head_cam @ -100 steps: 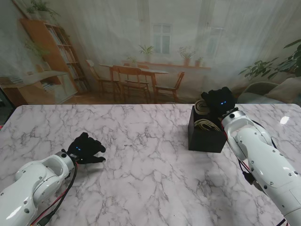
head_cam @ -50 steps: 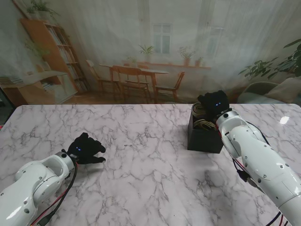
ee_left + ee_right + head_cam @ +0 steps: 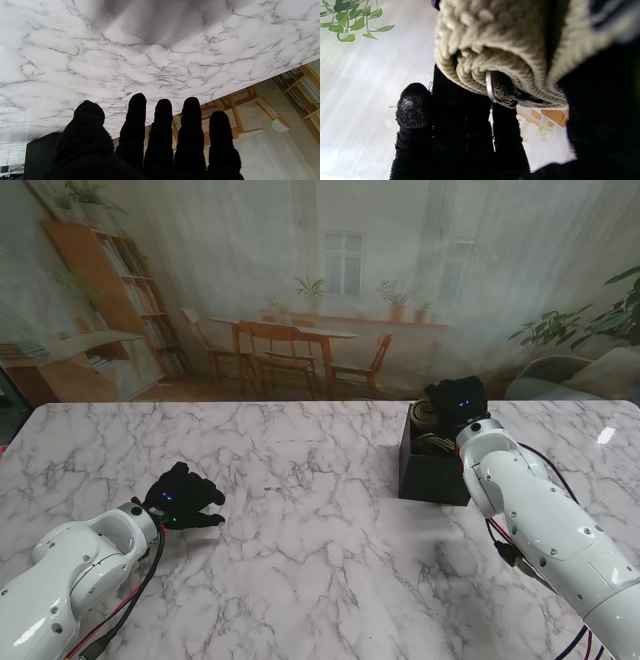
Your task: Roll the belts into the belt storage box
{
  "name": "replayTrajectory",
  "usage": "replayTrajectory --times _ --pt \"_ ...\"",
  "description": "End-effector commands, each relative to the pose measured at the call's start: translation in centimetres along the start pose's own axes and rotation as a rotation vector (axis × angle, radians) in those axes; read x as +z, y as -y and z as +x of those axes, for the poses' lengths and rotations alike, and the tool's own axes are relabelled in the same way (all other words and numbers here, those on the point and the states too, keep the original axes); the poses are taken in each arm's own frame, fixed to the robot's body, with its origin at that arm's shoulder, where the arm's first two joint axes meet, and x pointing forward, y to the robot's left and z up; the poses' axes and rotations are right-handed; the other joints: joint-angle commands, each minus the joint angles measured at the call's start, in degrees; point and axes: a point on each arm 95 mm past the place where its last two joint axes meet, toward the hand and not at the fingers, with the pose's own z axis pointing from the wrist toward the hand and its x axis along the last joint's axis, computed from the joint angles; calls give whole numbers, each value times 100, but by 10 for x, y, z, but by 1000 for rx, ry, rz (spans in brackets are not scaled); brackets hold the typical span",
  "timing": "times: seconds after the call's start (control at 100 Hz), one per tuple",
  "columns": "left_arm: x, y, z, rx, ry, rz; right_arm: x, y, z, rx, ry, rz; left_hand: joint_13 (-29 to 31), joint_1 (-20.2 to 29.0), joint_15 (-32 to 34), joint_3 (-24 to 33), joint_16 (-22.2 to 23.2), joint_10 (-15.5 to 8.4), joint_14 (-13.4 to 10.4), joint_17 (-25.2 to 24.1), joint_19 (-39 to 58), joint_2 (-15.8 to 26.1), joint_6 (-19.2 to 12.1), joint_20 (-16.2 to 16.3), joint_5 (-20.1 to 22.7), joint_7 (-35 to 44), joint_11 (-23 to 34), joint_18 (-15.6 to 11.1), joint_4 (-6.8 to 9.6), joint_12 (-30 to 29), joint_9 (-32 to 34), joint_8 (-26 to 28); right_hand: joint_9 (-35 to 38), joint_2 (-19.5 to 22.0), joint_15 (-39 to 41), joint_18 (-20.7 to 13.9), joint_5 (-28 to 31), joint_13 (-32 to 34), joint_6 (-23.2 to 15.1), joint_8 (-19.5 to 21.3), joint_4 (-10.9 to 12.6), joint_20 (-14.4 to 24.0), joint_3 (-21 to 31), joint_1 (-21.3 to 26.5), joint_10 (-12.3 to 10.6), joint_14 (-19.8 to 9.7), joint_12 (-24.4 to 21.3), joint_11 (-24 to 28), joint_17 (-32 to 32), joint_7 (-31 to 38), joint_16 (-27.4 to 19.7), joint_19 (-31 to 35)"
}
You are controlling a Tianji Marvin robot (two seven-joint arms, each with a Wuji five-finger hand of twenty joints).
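Note:
The black belt storage box (image 3: pixel 425 475) stands on the marble table at the right. A rolled beige woven belt (image 3: pixel 424 416) shows in its far part, and a second roll (image 3: pixel 436 444) lies nearer to me, partly hidden by my forearm. My right hand (image 3: pixel 458 398) sits over the far end of the box. In the right wrist view its fingers (image 3: pixel 450 130) and thumb close around a beige belt roll (image 3: pixel 495 50) with a metal buckle (image 3: pixel 492 92). My left hand (image 3: pixel 182 496) hovers open above the table at the left, holding nothing, its fingers (image 3: pixel 162 130) spread.
The marble table (image 3: pixel 300 480) runs wide between the two hands. Its far edge meets a printed backdrop of a room. My right forearm (image 3: pixel 530 510) lies along the box's right side.
My right hand and forearm have shifted slightly left, over the box, covering more of the nearer belt roll. The left hand has not moved.

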Motion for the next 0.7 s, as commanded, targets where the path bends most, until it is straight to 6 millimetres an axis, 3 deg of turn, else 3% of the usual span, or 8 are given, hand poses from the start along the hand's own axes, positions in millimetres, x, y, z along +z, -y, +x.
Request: replayTrajectory --times 0.0,0.18,0.25,0.3,0.34,0.37,0.52,0.69 --pt "0 -3 1 2 -4 -16 -2 2 5 -7 -8 7 -35 109 10 -148 -34 123 -1 -79 -8 231 54 -9 77 -53 -9 200 -11 51 -80 45 -39 920 339 9 737 111 -1474 80 396 -57 859 576 -170 -313 12 -40 -238 616 129 126" --pt "0 -2 1 11 -5 -17 -4 5 8 -12 -18 26 -17 132 15 -146 -35 117 3 -67 -1 196 47 -6 66 -66 -6 206 -9 52 -75 36 -246 955 -17 175 515 -201 -1328 59 412 -171 579 212 -169 -256 -192 -325 -703 337 -47 -225" --pt "-1 -2 0 12 -6 -15 -6 6 7 -23 -19 30 -19 135 14 -143 -36 112 1 -68 -2 199 54 -7 67 -75 -6 201 -8 51 -78 29 -452 1043 -249 232 388 -451 -1157 180 471 -184 431 -200 -101 -223 -369 -531 -929 -15 -108 -407" --pt "-1 -2 0 12 -6 -13 -8 6 7 -22 -21 36 -24 132 12 -144 -36 107 -4 -66 -1 200 52 -7 59 -84 -3 202 -8 52 -73 24 -669 1194 -513 325 365 -739 -990 422 670 -181 378 -533 -8 -143 -564 -784 -1202 -529 -192 -602" --pt "-1 -2 0 14 -5 -13 -10 6 7 -30 -21 45 -23 133 12 -144 -37 105 -1 -65 -1 199 50 -8 56 -89 -4 204 -8 51 -76 20 -930 1385 -779 419 307 -1052 -803 963 1148 -163 299 -898 76 -96 -743 -1017 -1475 -1151 -302 -794" --pt "-1 -2 0 14 -6 -12 -11 6 7 -40 -22 52 -24 136 11 -142 -38 113 -11 -65 -2 197 48 -8 51 -95 -5 200 -8 51 -78 16 -1148 1456 -997 527 206 -1352 -743 1146 1204 -176 71 -1068 145 -31 -863 -1217 -1747 -1424 -397 -957" --pt "-1 -2 0 16 -7 -11 -15 7 5 -75 -18 55 -20 134 11 -144 -39 114 -2 -61 1 187 54 -9 35 -122 -7 201 -8 49 -81 -2 -2059 1887 -1647 722 -463 -2366 -449 1017 1286 -121 -841 -1445 421 170 -1245 -1794 -2493 -2142 -792 -1313" --pt "-1 -1 -1 19 -6 -8 -17 5 2 -76 -6 44 -25 127 8 -145 -41 109 -6 -61 2 195 48 -10 1 -160 -11 209 -8 46 -87 -24 -2706 2249 -2498 884 -828 -3019 -295 923 1350 -263 -1129 -1698 640 410 -1651 -2174 -2972 -2528 -1358 -1833"
